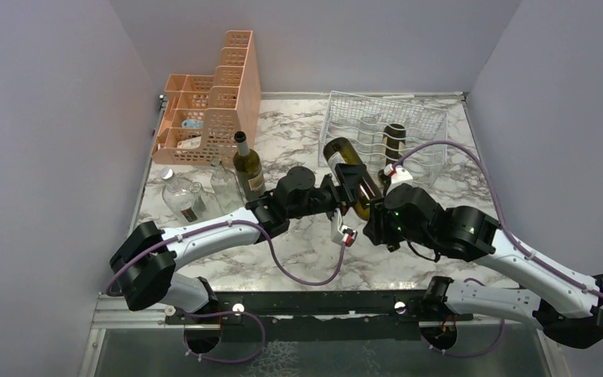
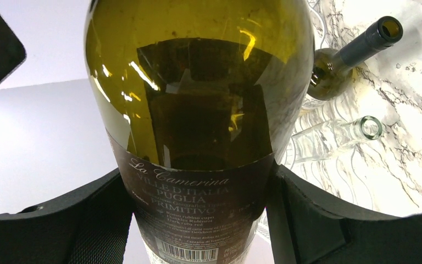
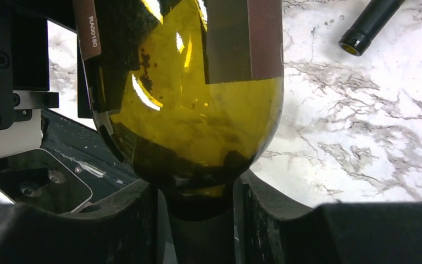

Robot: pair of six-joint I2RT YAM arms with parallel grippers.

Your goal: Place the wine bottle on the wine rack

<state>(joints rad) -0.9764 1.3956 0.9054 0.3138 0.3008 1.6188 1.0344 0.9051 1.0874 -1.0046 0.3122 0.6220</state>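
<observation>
Olive-green glass, the bottle (image 1: 342, 157) hangs tilted just short of the rack (image 1: 426, 124) — left gripper (image 2: 198, 220) clamped on its body, right gripper (image 3: 198, 225) on its neck — so both should lower it level into a free cradle.

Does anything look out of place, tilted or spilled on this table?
Nothing looks spilled or broken. Only the wine bottle hangs tilted in mid-air, short of the wine rack, left gripper at its label, right gripper on its neck.

Glossy glass wine bottle (image 1: 345, 155) — matt label (image 2: 198, 204), silvery wire wine rack (image 1: 352, 116)
</observation>
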